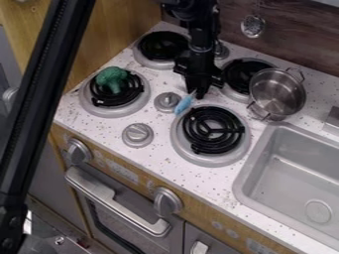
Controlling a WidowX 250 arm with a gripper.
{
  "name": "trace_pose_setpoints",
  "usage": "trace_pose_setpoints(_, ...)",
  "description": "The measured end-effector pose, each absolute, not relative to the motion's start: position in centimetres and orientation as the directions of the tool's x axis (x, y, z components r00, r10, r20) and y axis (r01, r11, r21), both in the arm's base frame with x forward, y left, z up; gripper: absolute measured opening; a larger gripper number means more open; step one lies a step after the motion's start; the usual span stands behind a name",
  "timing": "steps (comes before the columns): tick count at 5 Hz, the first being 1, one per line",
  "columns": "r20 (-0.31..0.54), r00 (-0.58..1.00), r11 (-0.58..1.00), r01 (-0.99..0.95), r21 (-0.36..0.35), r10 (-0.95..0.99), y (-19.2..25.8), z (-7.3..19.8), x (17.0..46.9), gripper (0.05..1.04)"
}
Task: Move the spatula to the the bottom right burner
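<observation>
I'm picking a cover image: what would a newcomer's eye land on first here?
Probably the green broccoli on the front left burner, vivid against black coils. Next, the light blue spatula at the tip of the black tool, and the shiny metal pot by the sink.

This looks like a play kitchen. There is a speckled white worktop with round stove burners on it. One burner, a black metal coil in a silver ring, sits near the front edge of the worktop. A shiny silver metal pot with handles is close to a boxy grey sink at the right side. Under the front edge there is a grey oven door with a silver bar handle, and round silver knobs stick out of the light brown wood panel above it.
</observation>
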State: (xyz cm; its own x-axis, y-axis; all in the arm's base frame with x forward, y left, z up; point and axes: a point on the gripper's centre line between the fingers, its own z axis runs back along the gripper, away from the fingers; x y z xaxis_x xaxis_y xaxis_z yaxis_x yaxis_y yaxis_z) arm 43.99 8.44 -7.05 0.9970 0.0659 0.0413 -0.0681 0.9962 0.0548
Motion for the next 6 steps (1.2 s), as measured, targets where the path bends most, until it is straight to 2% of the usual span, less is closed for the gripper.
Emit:
trace_pose_setpoints(1,0.109,0.993,0.999,-0.043,0.031,0.039,7.0,-5.5,42.3,0.079)
trace_pose_setpoints(2,0.184,0.983,0.999,-0.027,0.031,0.021,5.5,-0.9,40.8,0.069)
trace_pose_setpoints(3,0.150,0.988,0.999,-0.040,0.016,0.037,4.6,-1.0,38.0,0.069)
trace_pose_setpoints(4,0.111,0.993,0.999,-0.031,-0.018,0.032,3.7,-2.7,36.0,0.069)
trace_pose_setpoints(5,0.087,0.996,0.999,0.031,-0.020,-0.029,1.6,-3.2,35.8,0.069)
trace_pose_setpoints(6,0.043,0.995,0.996,0.087,-0.003,-0.087,-0.3,-5.2,35.4,0.084)
